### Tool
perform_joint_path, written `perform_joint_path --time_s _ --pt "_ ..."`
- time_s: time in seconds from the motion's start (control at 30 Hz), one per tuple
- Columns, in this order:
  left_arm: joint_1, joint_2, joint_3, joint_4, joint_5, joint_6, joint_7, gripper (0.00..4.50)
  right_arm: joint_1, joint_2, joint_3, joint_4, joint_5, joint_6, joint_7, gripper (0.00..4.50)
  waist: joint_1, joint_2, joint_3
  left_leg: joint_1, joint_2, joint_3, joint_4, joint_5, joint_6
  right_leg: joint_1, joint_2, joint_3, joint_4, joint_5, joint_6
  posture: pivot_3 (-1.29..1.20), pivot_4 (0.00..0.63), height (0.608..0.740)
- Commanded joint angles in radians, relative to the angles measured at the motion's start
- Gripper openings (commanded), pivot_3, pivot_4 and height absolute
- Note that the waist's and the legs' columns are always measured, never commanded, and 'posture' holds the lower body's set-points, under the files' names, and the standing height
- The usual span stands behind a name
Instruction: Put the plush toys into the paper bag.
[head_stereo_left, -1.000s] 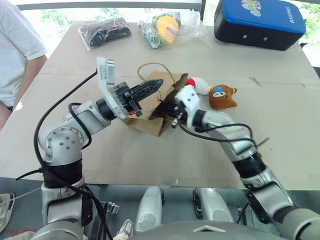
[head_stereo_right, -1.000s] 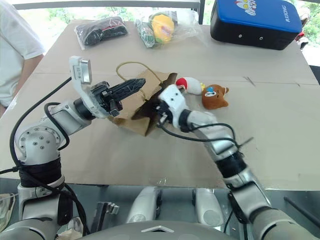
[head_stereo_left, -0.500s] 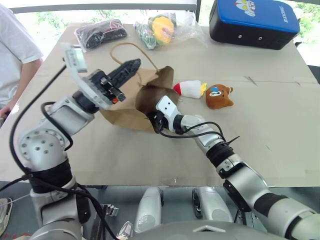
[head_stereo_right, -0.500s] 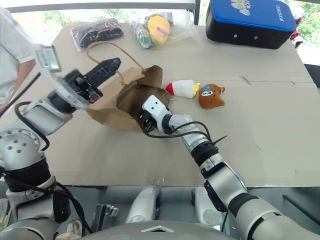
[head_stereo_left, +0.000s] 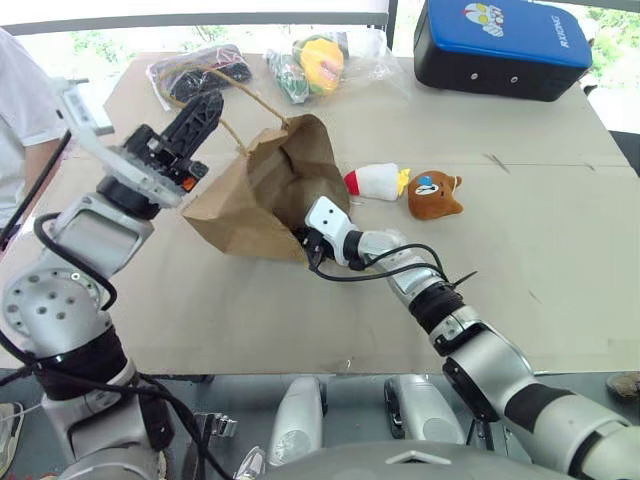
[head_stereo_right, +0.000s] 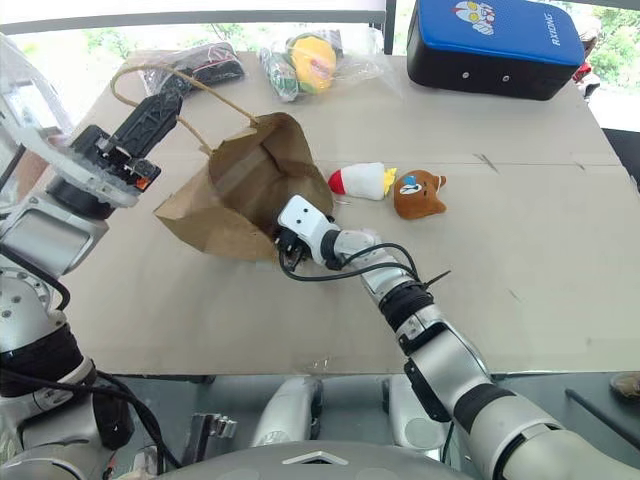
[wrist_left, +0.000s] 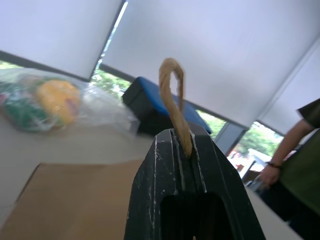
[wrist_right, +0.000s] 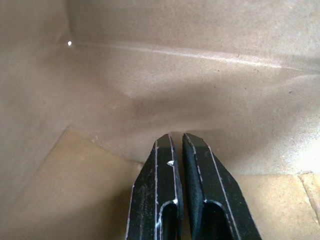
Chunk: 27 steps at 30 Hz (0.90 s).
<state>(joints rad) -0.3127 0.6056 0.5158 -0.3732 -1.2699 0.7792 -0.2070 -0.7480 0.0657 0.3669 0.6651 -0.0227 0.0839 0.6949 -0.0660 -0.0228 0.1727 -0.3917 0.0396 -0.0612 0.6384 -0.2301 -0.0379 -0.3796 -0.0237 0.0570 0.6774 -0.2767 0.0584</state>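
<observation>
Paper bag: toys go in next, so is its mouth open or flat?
Open: the paper bag gapes toward the toys, its handle lifted.

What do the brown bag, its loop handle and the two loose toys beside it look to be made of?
Brown bag: matte kraft paper, creased and stiffly folded.
Loop handle: twisted paper cord, tan with visible spiral strands, pinched in the left gripper.
Brown bear-head toy and white toy with red end: soft plush fabric, apparently stuffed.

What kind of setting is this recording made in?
Probably an indoor robot test or demo room by large windows: a table covered in cardboard sheets, greenery outside past pale window blinds, and a person standing at the table's edge.
</observation>
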Motion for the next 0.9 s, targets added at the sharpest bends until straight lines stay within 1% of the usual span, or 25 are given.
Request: perform_joint_path --time_s 0.03,0.1,0.13,0.23,0.27,0.33,0.4,0.47,0.53,0.6,0.67,0.73,0.77,0.83,0.9 --pt "0.043 -0.017 0.011 -0.057 0.053 -0.07 -0.036 0.0 0.062 -0.058 -0.012 -0.21 0.027 0.091 0.056 1.18 0.01 0.0 0.0 -0.002 0.0 -0.001 0.0 0.0 0.0 -0.001 0.0 -0.001 -0.001 0.0 0.0 0.0 0.15 0.74" --pt "0.058 -0.033 0.007 -0.065 0.072 -0.101 -0.05 0.0 0.095 -0.093 -0.03 -0.371 0.049 0.158 0.058 2.19 0.024 -0.001 0.001 -0.006 0.0 -0.001 0.0 0.0 0.0 -0.004 -0.001 -0.002 -0.001 0.0 0.0 0.0 0.15 0.74" --pt "0.064 -0.038 0.006 -0.066 0.075 -0.106 -0.048 0.0 0.113 -0.12 -0.037 -0.462 0.063 0.197 0.071 2.59 0.027 -0.001 0.001 -0.007 0.0 -0.001 0.0 0.0 0.0 -0.005 -0.001 -0.002 -0.001 0.0 0.0 0.0 0.15 0.74" --pt "0.08 -0.051 0.005 -0.072 0.073 -0.12 -0.045 0.0 0.144 -0.226 -0.11 -0.787 0.157 0.394 0.103 4.12 0.028 0.0 0.002 -0.008 0.0 0.0 0.0 0.0 0.0 -0.007 -0.001 -0.001 -0.001 0.0 0.0 0.0 0.15 0.74" --pt "0.082 -0.057 0.005 -0.075 0.067 -0.126 -0.042 0.0 0.144 -0.271 -0.132 -0.871 0.165 0.45 0.101 4.12 0.029 0.001 0.002 -0.008 -0.001 0.0 0.0 0.0 0.0 -0.007 -0.001 -0.001 -0.001 0.0 0.0 0.0 0.15 0.74" --pt "0.082 -0.066 0.002 -0.081 0.062 -0.136 -0.037 0.0 0.126 -0.335 -0.197 -0.971 0.172 0.571 0.05 4.12 0.031 0.0 0.001 -0.008 -0.001 0.0 0.0 0.0 0.0 -0.007 -0.002 -0.002 -0.001 0.0 0.0 0.0 0.15 0.74" --pt "0.073 -0.079 -0.003 -0.085 0.05 -0.145 -0.029 0.0 0.1 -0.398 -0.261 -0.998 0.191 0.663 0.029 4.12 0.031 0.0 0.001 -0.008 -0.001 0.0 0.0 0.0 0.0 -0.007 -0.002 -0.001 -0.001 0.0 0.0 0.0 0.15 0.74" --pt "0.053 -0.093 -0.017 -0.087 0.051 -0.154 -0.015 0.0 0.071 -0.456 -0.296 -0.913 0.15 0.722 -0.028 4.12 0.03 -0.001 0.001 -0.008 -0.001 0.0 0.0 0.0 0.0 -0.007 -0.002 -0.001 -0.002 0.0 0.0 0.0 0.15 0.74" --pt "0.044 -0.104 -0.025 -0.092 0.055 -0.16 -0.006 0.0 0.057 -0.481 -0.298 -0.851 0.128 0.762 -0.071 4.12 0.03 -0.001 0.001 -0.008 -0.001 0.001 0.0 0.0 0.0 -0.007 -0.002 -0.001 -0.002 0.0 0.0 0.0 0.15 0.74" --pt "0.033 -0.114 -0.04 -0.098 0.063 -0.166 0.003 0.0 0.043 -0.526 -0.224 -0.714 0.034 0.701 -0.113 4.12 0.028 -0.001 0.001 -0.008 -0.001 0.002 -0.001 0.0 0.0 -0.007 -0.001 0.0 -0.002 0.0 0.0 0.0 0.15 0.74" --pt "0.02 -0.125 -0.059 -0.104 0.07 -0.173 0.013 0.0 0.022 -0.544 -0.143 -0.514 -0.045 0.642 -0.136 4.12 0.025 -0.001 0.002 -0.008 -0.001 0.002 -0.001 0.0 0.0 -0.007 -0.002 0.001 -0.004 0.0 0.0 0.0 0.15 0.74" --pt "0.017 -0.131 -0.072 -0.111 0.077 -0.18 0.014 0.0 0.02 -0.547 -0.107 -0.405 -0.067 0.621 -0.125 3.63 0.023 -0.001 0.002 -0.008 -0.001 0.003 -0.002 0.0 0.0 -0.007 -0.001 0.002 -0.005 0.0 0.0 0.0 0.15 0.74" --pt "0.017 -0.133 -0.076 -0.115 0.076 -0.182 0.015 0.0 0.024 -0.545 -0.11 -0.389 -0.061 0.612 -0.116 3.43 0.023 -0.001 0.002 -0.008 -0.001 0.003 -0.002 0.0 0.0 -0.007 -0.001 0.002 -0.005 0.0 0.0 0.0 0.15 0.74" --pt "0.02 -0.134 -0.08 -0.121 0.07 -0.185 0.017 0.0 0.035 -0.55 -0.126 -0.404 -0.05 0.588 -0.11 2.63 0.025 -0.003 0.001 -0.008 -0.001 0.003 -0.002 0.0 0.0 -0.007 -0.001 0.002 -0.005 0.0 0.0 0.0 0.15 0.74" --pt "0.022 -0.136 -0.084 -0.123 0.067 -0.186 0.017 0.0 0.044 -0.56 -0.136 -0.428 -0.05 0.567 -0.112 1.69 0.028 -0.003 0.001 -0.008 -0.001 0.003 -0.002 0.0 0.0 -0.006 -0.001 0.002 -0.006 0.0 0.0 0.0 0.15 0.74"
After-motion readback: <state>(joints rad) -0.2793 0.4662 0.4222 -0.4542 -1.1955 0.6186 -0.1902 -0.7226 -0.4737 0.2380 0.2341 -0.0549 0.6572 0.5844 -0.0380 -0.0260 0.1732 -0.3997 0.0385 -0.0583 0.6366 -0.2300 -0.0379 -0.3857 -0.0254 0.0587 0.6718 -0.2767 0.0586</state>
